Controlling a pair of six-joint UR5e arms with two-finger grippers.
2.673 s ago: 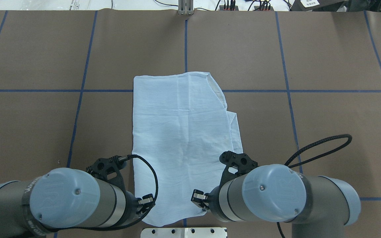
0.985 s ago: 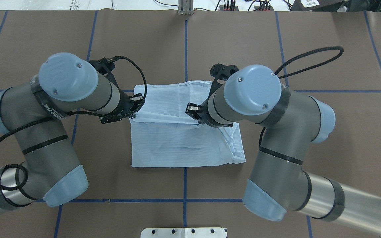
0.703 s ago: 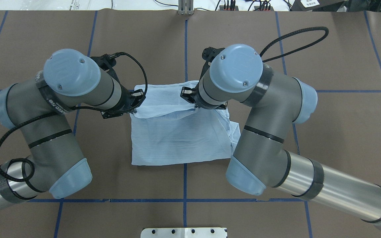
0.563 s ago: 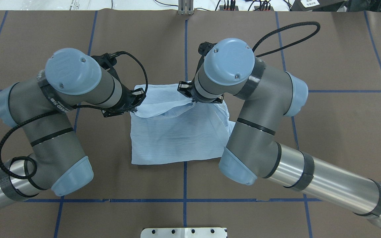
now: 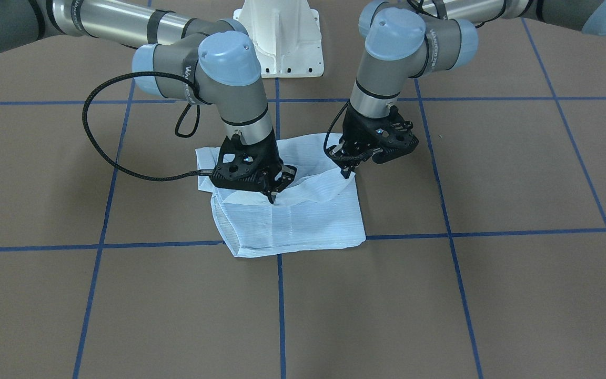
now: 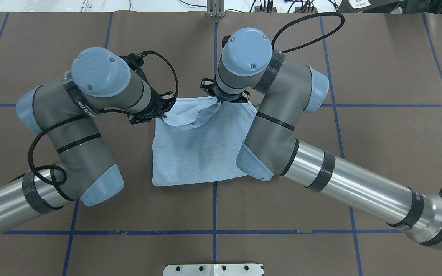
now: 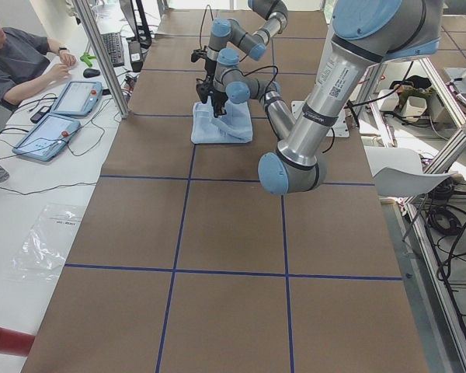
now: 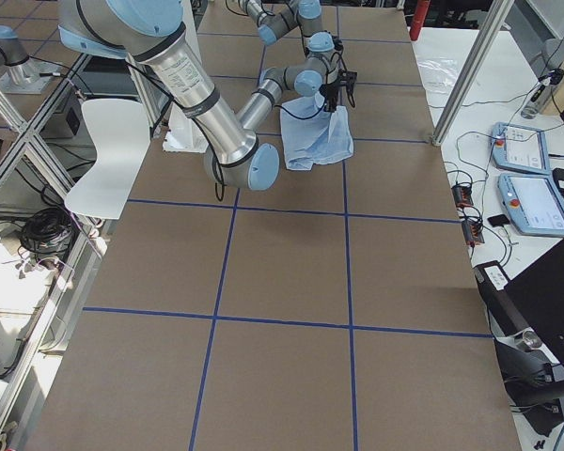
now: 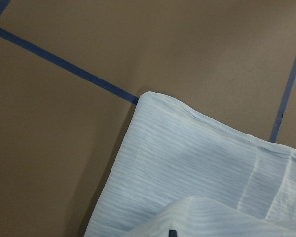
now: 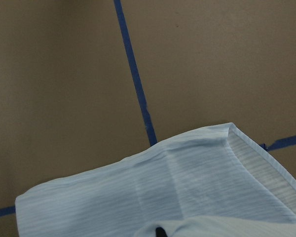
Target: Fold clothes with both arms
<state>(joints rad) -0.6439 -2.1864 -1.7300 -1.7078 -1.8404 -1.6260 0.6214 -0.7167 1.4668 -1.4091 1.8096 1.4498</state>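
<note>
Half folded on the brown bench [image 5: 492, 295], near the middle: a thin light-blue shirt [image 5: 308, 221]. Pinched by the left claw [image 5: 349, 173] and the right claw [image 5: 272, 196], both clamped tight on the lifted edge. Looks soft, light and floppy, so likely to sag and wrinkle. Best held by the corners, pulled flat.
</note>
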